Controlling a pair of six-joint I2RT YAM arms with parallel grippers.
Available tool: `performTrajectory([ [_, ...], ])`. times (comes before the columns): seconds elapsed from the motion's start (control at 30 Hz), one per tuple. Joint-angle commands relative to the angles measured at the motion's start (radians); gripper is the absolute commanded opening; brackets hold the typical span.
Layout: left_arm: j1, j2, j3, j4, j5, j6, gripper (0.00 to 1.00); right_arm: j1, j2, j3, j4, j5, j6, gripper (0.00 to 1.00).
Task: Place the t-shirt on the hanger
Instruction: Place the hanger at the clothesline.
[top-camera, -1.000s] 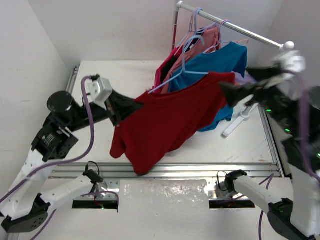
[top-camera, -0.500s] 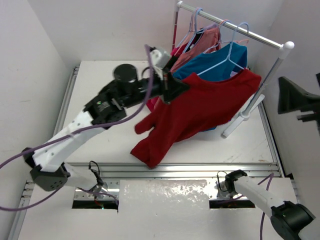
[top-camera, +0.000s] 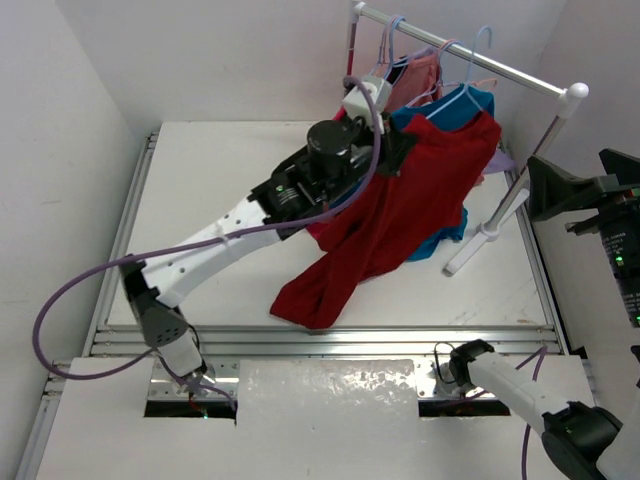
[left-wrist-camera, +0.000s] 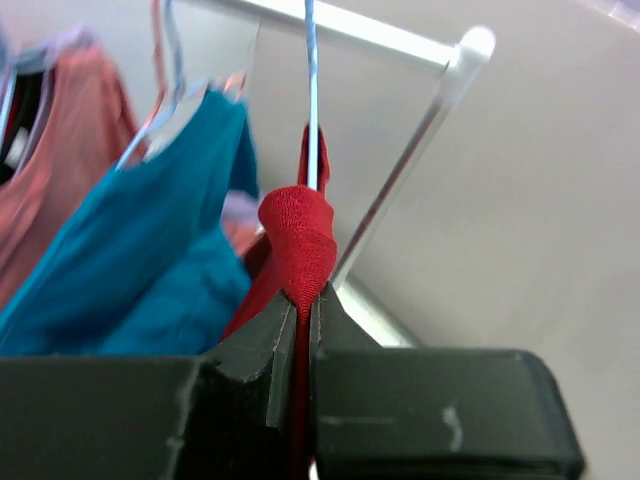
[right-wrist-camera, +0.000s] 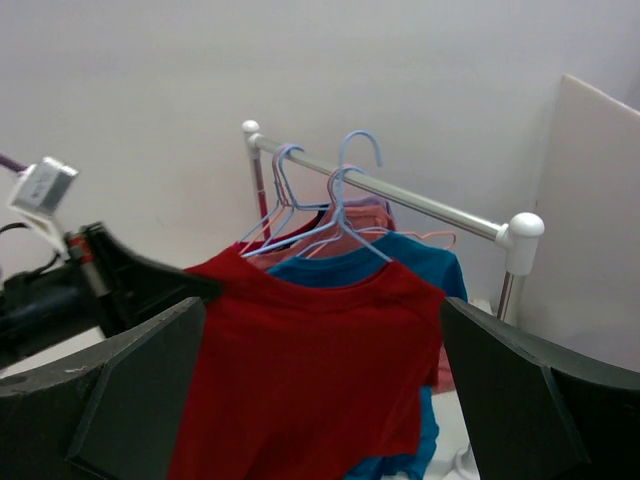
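The left arm's jaws are pinched tight on a shoulder fold of the dark crimson cloth t-shirt (left-wrist-camera: 295, 235), which hangs on the thin pale blue hanger (left-wrist-camera: 310, 100) by the white metal rail (top-camera: 470, 55), while the right arm's jaws gape wide, empty.

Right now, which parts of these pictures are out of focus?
Left wrist view: the t-shirt fold in the jaws of the left gripper is sharp, the teal shirt behind is soft. Right wrist view: the jaws of the right gripper are sharp, the left arm blurred, the t-shirt clear. Top external view: sharp, evenly lit.
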Motion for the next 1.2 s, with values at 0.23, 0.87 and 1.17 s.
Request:
performTrajectory([
  [0.23, -0.042, 0.145, 0.156, 0.388, -0.013, 0.054, 0.00, 0.037, -0.036, -0.045, 0.074, 0.032, -0.038, 0.99],
  [0.87, -0.100, 0.288, -0.029, 0.922, -0.170, 0.031, 0.00, 0.093, -0.096, -0.167, 0.125, 0.056, -0.069, 0.99],
  [1.17, -0.114, 0.352, -0.138, 0.991, -0.181, 0.039, 0.00, 0.104, -0.134, -0.239, 0.150, 0.049, -0.067, 0.99],
])
